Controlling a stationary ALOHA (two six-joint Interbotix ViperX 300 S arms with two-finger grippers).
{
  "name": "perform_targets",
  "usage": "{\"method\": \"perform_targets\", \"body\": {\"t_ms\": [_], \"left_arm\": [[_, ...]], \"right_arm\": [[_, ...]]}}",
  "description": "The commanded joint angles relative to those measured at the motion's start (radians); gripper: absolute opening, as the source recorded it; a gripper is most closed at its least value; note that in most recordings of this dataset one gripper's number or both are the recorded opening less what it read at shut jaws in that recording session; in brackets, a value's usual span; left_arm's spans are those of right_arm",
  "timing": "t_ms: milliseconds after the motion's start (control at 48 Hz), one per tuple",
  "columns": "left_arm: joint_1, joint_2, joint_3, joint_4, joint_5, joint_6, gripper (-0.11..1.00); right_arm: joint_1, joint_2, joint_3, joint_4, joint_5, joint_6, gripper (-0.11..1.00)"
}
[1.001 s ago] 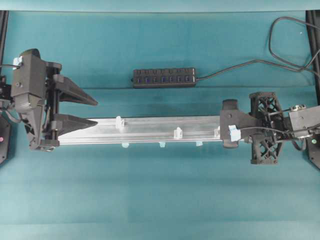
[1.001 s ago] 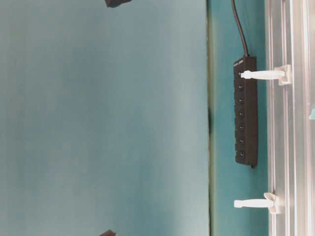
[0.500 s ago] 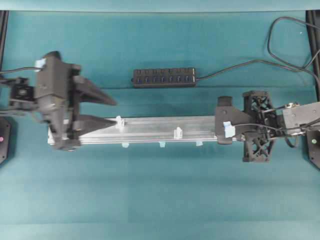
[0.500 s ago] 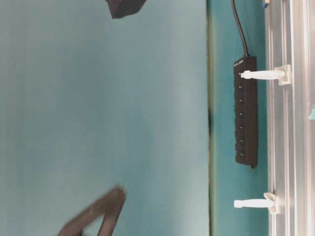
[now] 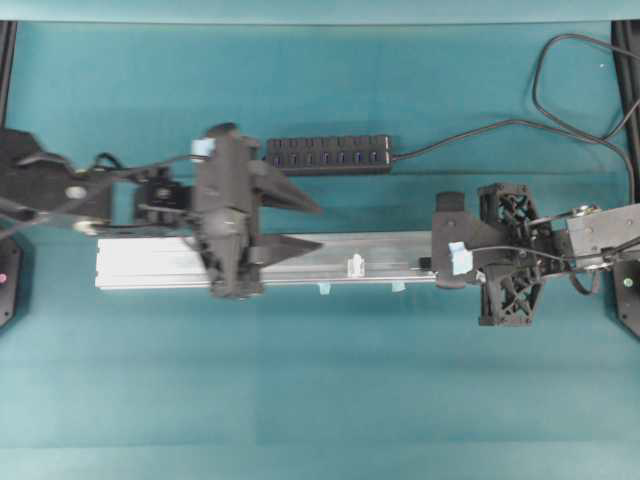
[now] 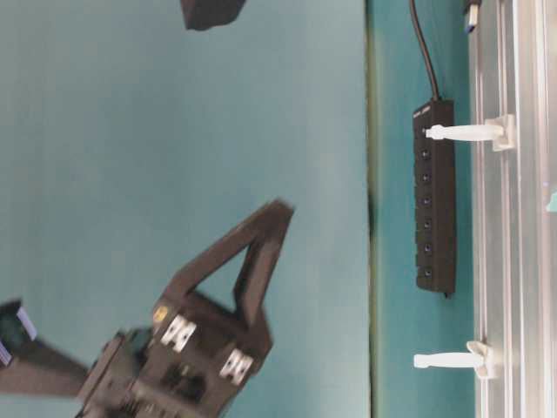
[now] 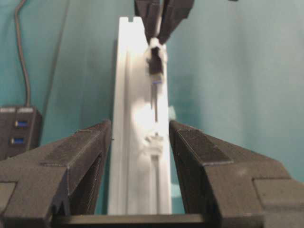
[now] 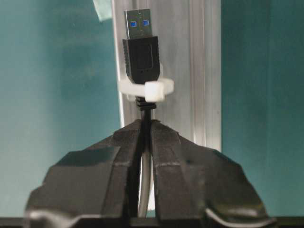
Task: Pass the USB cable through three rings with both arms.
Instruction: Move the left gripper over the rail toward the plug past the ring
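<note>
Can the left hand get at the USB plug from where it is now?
Probably yes. The left hand is open and lined up along the rail, facing the plug; only a small ring lies between them.

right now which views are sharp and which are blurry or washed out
Right wrist view: USB plug crisp inside a ring. Left wrist view: soft, glare whitening the rail, left gripper fingers fairly sharp. Table-level view: turned sideways, left gripper motion-smeared. Overhead view: evenly lit, sharp except for the motion-blurred left gripper.
</note>
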Motion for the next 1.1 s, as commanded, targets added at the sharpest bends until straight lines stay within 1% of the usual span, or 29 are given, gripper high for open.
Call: {"method": "perform_targets", "body": {"t_ms": [0,188,250,605,709,917,1084], "left_arm": [[0.002,0.043,-0.054,0.003,-0.011,0.005,0.56],[0.002,0.123,-0.107,0.002,-0.011,0.008,0.56],[0.003,0.155,-0.123,0.003,-0.011,0.009,0.56],[0.003,0.287,-0.261,0.002,-0.009,0.011,0.56],[0.0,0.31,-0.282,0.002,-0.009,-0.002,0.56],[-0.012,0.356,-0.311,0.002,-0.008,-0.003,0.57],[-0.031,0.383,-0.328,0.002,-0.008,-0.025,0.57]], "right_arm": [[-0.009,-0.02,0.005,-0.002,-0.037,0.028,-0.09],[-0.021,-0.048,0.04,-0.002,-0.091,0.098,-0.09],[-0.023,-0.063,0.057,-0.002,-0.112,0.106,-0.09],[-0.037,-0.104,0.104,-0.002,-0.161,0.107,-0.09],[-0.044,-0.104,0.104,-0.002,-0.184,0.106,-0.09],[-0.049,-0.095,0.101,-0.002,-0.221,0.106,-0.09],[-0.049,-0.091,0.101,-0.002,-0.238,0.106,-0.09]]}}
